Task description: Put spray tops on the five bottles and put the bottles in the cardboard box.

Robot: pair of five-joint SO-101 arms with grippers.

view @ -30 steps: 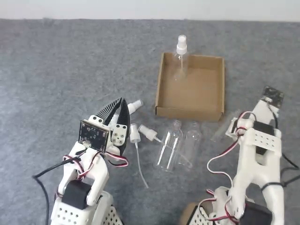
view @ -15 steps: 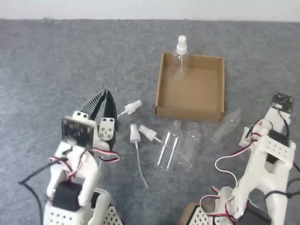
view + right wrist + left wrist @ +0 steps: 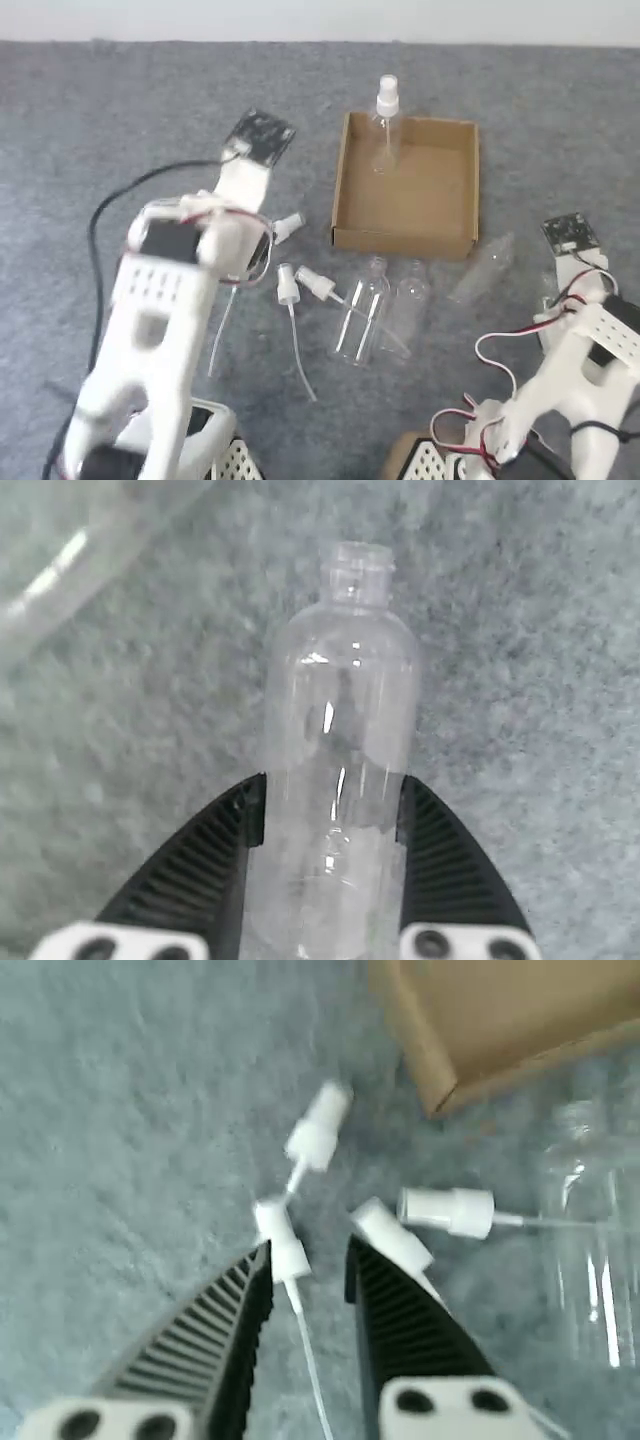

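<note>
My left gripper [image 3: 305, 1260] stands open well above the carpet. A white spray top [image 3: 281, 1240] with a long dip tube lies below its fingertips, nearer to one finger. Three more spray tops lie near: one [image 3: 288, 225] toward the box, two [image 3: 287, 285] [image 3: 315, 283] beside the bottles. My right gripper [image 3: 325, 810] is shut on a clear, capless bottle [image 3: 340, 710]. Two clear bottles [image 3: 362, 310] [image 3: 405, 300] lie side by side in front of the cardboard box [image 3: 345, 190]. Another bottle [image 3: 485, 265] lies off its near right corner. A bottle with a spray top [image 3: 385, 125] stands inside the box.
The left arm [image 3: 160, 290] rises tall over the left part of the grey carpet and hides what is under it. The right arm [image 3: 585, 350] stands at the lower right. Bare carpet lies left of the box and behind it.
The left arm has lowered and turned its gripper, so its wrist is now over the spray tops. The right arm has drawn back to the right, away from the bottle by the box corner.
</note>
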